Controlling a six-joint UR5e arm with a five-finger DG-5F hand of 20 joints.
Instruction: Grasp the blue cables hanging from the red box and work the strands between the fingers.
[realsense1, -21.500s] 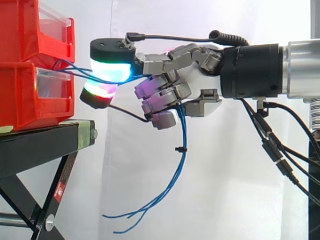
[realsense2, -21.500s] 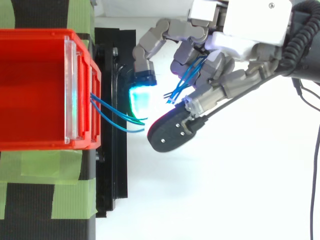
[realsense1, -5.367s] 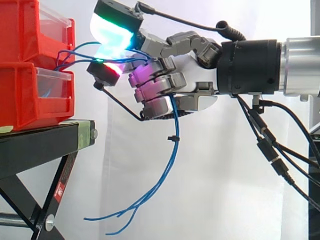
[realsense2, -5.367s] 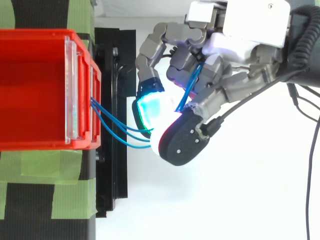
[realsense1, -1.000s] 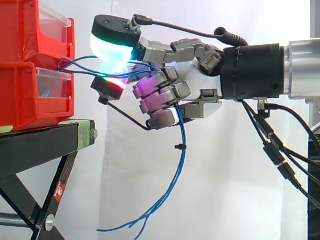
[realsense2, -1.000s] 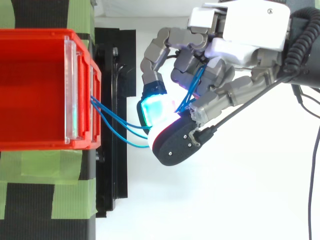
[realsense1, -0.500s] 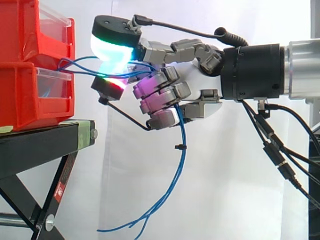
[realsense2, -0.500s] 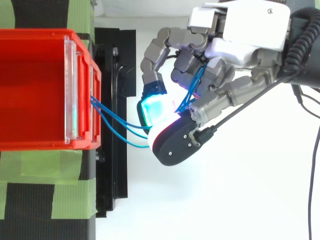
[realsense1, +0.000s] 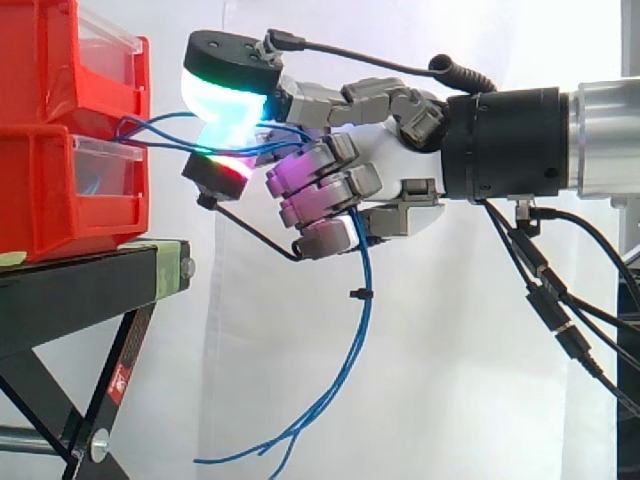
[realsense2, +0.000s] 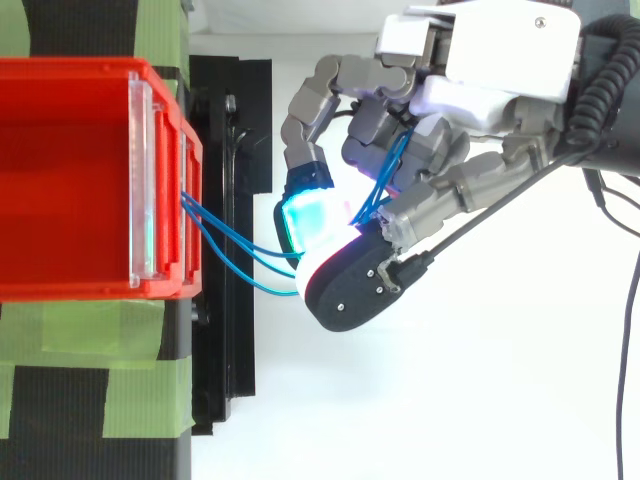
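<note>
Since nothing visibly moves across the last second, the real change is against a few seconds back. Then the arm (realsense1: 520, 140) held the hand (realsense1: 385, 170) higher and tipped up. Now it sits lower and level, much as it did at the start. I read that as one knead cycle finished with the grip kept, so the task is mid-way, in the working phase rather than the grasping phase.

The black stand (realsense1: 80, 290) carries the stacked red boxes (realsense1: 50, 190) at its edge nearest the arm. In the top view the box front (realsense2: 160, 180) faces the hand across a short gap.

The hand is closed on the blue cables (realsense1: 357, 330). The cyan pad (realsense1: 225, 105) is above and the red-lit pad (realsense1: 218, 170) below, with the strands pinched between them. The magenta fingertips (realsense1: 300, 180) are curled in behind, and the strands pass between them. The top view shows the same, with blue strands (realsense2: 230, 255) running from the box front into the pads and more blue visible between the curled fingers (realsense2: 385, 165).

Cable direction comes in two legs.
- **First leg:** it leaves the boxes about where the upper sits on the lower. Its long axis is roughly level, pointing away from the stand toward the hand, with a slight upward bow.
- **Second leg:** it drops out below the curled fingers. Its long axis is near vertical, then it sweeps back toward the stand, and the loose ends splay well below the stand's top.

A small black tie (realsense1: 356, 294) bunches the strands just under the hand.
</note>
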